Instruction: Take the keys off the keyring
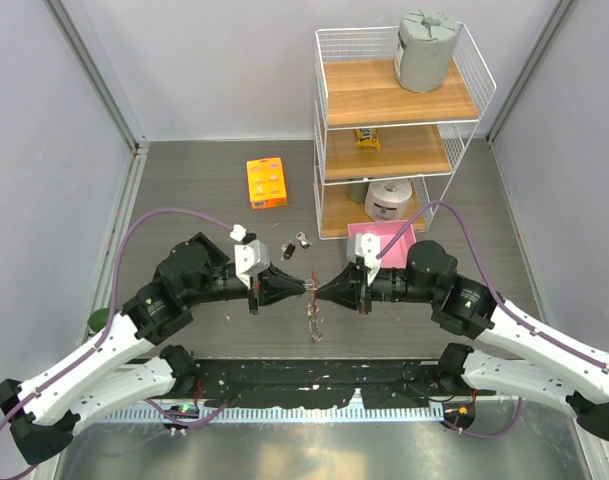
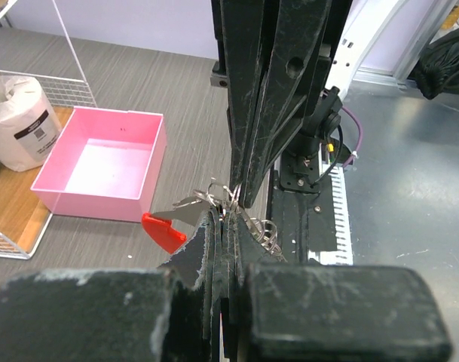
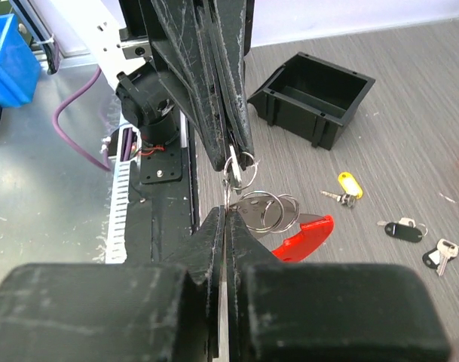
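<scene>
Left gripper (image 1: 306,288) and right gripper (image 1: 320,291) meet tip to tip, both pinched shut on the keyring (image 3: 268,211). It hangs between them above the worktop (image 1: 214,210), red fob (image 3: 304,235) dangling. Loose keys (image 3: 404,229) lie just beyond, on the far side.

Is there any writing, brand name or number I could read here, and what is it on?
No text here can be read with certainty.
Print on the orange box: too small to read.
Dark label on the white roll: lettering blurred.
Markings on the yellow packet on the shelf: too small to read.
</scene>
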`<state>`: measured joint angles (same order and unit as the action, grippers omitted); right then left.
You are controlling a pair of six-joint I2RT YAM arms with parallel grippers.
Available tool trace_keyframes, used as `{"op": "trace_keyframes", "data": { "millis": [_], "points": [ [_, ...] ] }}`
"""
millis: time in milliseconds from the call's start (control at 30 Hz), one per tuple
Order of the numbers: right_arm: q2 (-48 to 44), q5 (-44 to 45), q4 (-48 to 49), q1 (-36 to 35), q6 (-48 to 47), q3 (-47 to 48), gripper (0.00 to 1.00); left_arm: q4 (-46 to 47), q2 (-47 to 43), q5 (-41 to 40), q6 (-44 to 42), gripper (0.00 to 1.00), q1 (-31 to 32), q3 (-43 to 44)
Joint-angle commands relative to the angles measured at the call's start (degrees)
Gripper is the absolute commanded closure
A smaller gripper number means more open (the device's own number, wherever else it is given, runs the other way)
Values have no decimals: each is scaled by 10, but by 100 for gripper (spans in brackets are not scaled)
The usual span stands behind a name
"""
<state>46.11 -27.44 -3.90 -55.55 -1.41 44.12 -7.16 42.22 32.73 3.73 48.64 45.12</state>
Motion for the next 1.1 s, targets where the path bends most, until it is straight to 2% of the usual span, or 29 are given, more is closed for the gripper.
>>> {"op": "trace_keyframes", "data": {
  "millis": [0,133,433,800,1067],
  "points": [
    [18,-8,-82,-1,6,82,95,0,2,1,-22,100,-1,29],
    [53,-20,-152,-1,12,134,95,-4,6,-2,-28,100,-1,29],
    [109,-35,-241,-7,13,199,95,-19,9,-6,-35,100,-1,37],
    [175,-35,-310,-11,25,265,95,-28,32,18,-35,100,4,43],
    [231,-38,-373,-11,17,301,95,-85,56,15,-85,100,17,66]
  ]
}}
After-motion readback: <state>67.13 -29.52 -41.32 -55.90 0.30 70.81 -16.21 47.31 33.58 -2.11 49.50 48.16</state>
